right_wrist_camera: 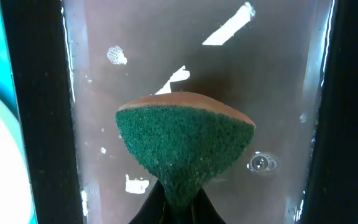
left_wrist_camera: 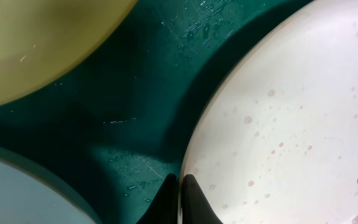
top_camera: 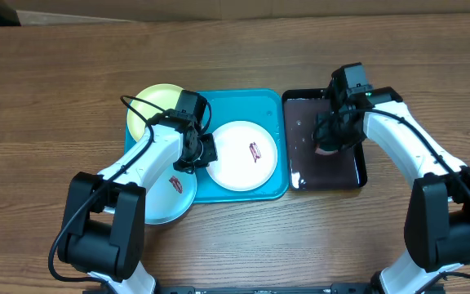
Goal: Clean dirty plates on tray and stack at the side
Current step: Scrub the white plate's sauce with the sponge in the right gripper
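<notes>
Nothing legible in any view. No lettering, label, brand mark, number or sign to be read on the white plate, on the turquoise tray, on the black tray at 3 o'clock from it, on the sponge or on the desk.

overhead: top-down, far | left wrist: close over tray | right wrist: close over black tray | shared: white plate
</notes>
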`<action>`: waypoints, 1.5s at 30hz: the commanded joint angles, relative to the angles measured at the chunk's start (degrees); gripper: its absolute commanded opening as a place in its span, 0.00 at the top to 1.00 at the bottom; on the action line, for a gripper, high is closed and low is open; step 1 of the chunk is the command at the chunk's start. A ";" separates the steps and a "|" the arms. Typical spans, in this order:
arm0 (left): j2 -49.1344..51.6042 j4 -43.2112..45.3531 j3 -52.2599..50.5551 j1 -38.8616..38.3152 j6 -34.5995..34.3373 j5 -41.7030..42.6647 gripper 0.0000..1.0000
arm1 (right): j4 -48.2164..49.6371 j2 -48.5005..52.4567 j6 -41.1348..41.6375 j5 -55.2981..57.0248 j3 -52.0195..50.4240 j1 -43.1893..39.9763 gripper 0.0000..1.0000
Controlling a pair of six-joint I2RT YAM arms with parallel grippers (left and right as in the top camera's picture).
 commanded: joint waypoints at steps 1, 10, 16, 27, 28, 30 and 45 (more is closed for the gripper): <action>0.72 -0.13 1.18 0.28 0.07 -0.59 0.96 | -2.36 -0.70 0.00 -0.13 4.48 0.22 0.96; 0.72 -0.07 1.18 0.28 0.02 -0.59 0.96 | -12.81 -0.70 -0.04 -2.14 17.35 2.93 0.96; 0.72 -0.09 1.18 0.28 0.02 -0.59 0.96 | -10.23 -0.63 -0.24 -3.10 17.20 9.49 0.96; 0.72 -0.13 1.18 0.28 0.00 -0.57 0.96 | -6.80 0.26 0.28 15.56 14.95 25.79 0.96; 0.72 -0.11 1.18 0.28 0.00 -0.57 0.96 | -6.56 0.57 0.31 17.44 14.62 26.71 0.96; 0.72 -0.11 1.18 0.28 0.00 -0.57 0.96 | -5.79 1.42 1.03 19.96 13.92 28.15 0.96; 0.72 -0.24 1.18 0.28 0.00 -0.55 0.96 | -0.31 11.10 3.78 21.24 11.63 29.22 0.96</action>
